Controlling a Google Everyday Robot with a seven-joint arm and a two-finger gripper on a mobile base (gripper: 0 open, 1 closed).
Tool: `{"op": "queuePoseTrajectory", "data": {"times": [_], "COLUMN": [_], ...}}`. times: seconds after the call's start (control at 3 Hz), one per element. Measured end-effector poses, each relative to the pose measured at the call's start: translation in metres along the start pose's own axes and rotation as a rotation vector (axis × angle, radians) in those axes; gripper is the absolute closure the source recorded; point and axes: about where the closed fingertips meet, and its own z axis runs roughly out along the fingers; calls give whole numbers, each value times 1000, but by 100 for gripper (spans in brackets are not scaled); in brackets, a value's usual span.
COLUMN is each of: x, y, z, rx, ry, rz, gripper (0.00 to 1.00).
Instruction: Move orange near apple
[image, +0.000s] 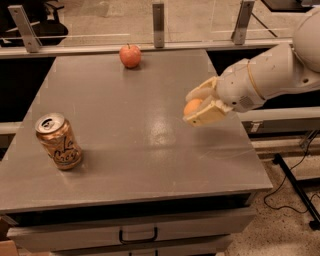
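Observation:
My gripper (196, 106) hangs over the right side of the grey table (130, 125), reaching in from the right. Its cream fingers are shut on the orange (192, 106), a small orange-yellow fruit partly hidden between them and held just above the tabletop. The apple (130, 55), red with a short stem, sits at the far edge of the table, left of and beyond the gripper, well apart from it.
An orange-tan drink can (58, 141) with script lettering stands upright near the front left. A metal rail with posts (158, 17) runs along the far edge. The table's right edge (250, 145) is below my arm; a drawer handle (137, 235) is at the front.

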Motion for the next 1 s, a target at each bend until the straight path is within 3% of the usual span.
{"op": "queuePoseTrajectory", "data": {"times": [0.67, 1.0], "x": [-63, -78], "y": [-124, -176], "z": [20, 46], "rx": [216, 285], "ry": [-142, -211], "rz": [-87, -70], "gripper": [100, 100]}}
